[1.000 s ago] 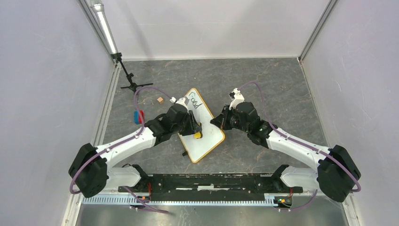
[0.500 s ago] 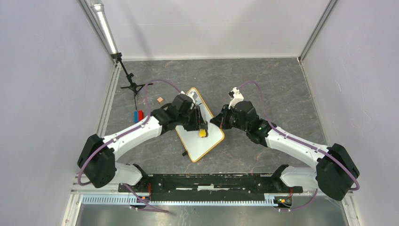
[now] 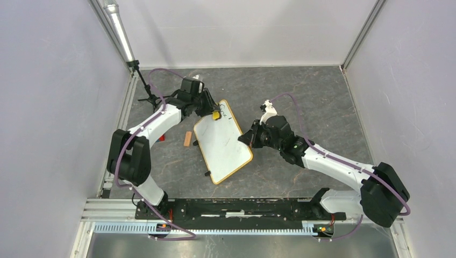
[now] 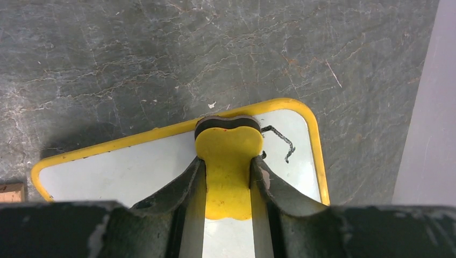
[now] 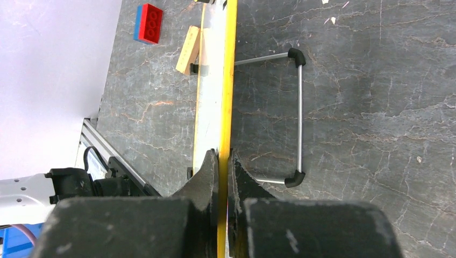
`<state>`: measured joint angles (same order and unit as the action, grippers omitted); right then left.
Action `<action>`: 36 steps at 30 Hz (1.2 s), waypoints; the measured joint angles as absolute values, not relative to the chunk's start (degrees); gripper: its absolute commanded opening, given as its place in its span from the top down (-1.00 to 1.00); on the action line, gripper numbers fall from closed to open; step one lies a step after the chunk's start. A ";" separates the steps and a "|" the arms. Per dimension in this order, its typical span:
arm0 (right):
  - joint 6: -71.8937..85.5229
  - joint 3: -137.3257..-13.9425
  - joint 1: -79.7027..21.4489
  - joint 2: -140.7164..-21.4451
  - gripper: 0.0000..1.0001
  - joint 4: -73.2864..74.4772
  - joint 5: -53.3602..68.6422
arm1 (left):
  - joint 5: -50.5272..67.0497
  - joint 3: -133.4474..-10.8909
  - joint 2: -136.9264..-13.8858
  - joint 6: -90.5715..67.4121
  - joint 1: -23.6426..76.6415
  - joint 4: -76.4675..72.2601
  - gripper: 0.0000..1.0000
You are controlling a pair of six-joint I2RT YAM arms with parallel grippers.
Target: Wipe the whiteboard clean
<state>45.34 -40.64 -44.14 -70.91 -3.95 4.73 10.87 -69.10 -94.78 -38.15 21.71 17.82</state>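
The whiteboard (image 3: 223, 145), white with a yellow frame, lies tilted in the middle of the table. My left gripper (image 3: 214, 113) is shut on a yellow eraser (image 4: 228, 156) with a black felt base. It presses the eraser on the board's far corner (image 4: 134, 166). A short black stroke (image 4: 280, 141) shows beside the eraser; more bits of handwriting remain near it. My right gripper (image 3: 245, 138) is shut on the board's right edge (image 5: 229, 80), with one jaw on each side of the frame.
A wooden block (image 3: 187, 138) and a red-and-blue brick (image 5: 148, 22) lie left of the board. The board's wire stand (image 5: 299, 107) juts out beneath it. A small black tripod (image 3: 149, 92) stands at the far left by the wall.
My left arm swept the eraser from the board's near middle up to its far corner. The handwriting there is mostly gone. The board shifted slightly left; the right gripper kept its hold.
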 measured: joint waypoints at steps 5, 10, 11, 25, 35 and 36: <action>46.06 -40.71 -44.27 -71.02 1.00 -3.77 4.69 | 9.26 -67.70 -93.84 -38.13 22.70 15.90 0.60; 46.06 -40.71 -44.53 -71.02 1.00 -3.70 4.64 | 5.37 -63.20 -88.84 -38.24 27.75 13.30 0.58; 46.04 -40.71 -44.53 -71.02 1.00 -3.55 4.60 | 4.84 -62.48 -87.66 -38.30 29.71 12.93 0.58; 46.04 -40.75 -44.58 -71.00 1.00 -3.20 3.90 | 10.33 -71.42 -95.88 -38.96 24.67 13.43 0.62; 46.24 -40.93 -44.86 -71.00 1.00 -3.03 4.05 | 10.63 -68.88 -95.37 -38.96 23.31 9.39 0.63; 46.22 -40.93 -44.91 -71.00 1.00 -3.03 4.08 | 10.59 -66.96 -94.11 -38.94 23.31 8.47 0.63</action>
<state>46.22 -40.93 -44.91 -71.00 -3.03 4.08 10.59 -66.96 -94.11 -38.94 23.31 8.47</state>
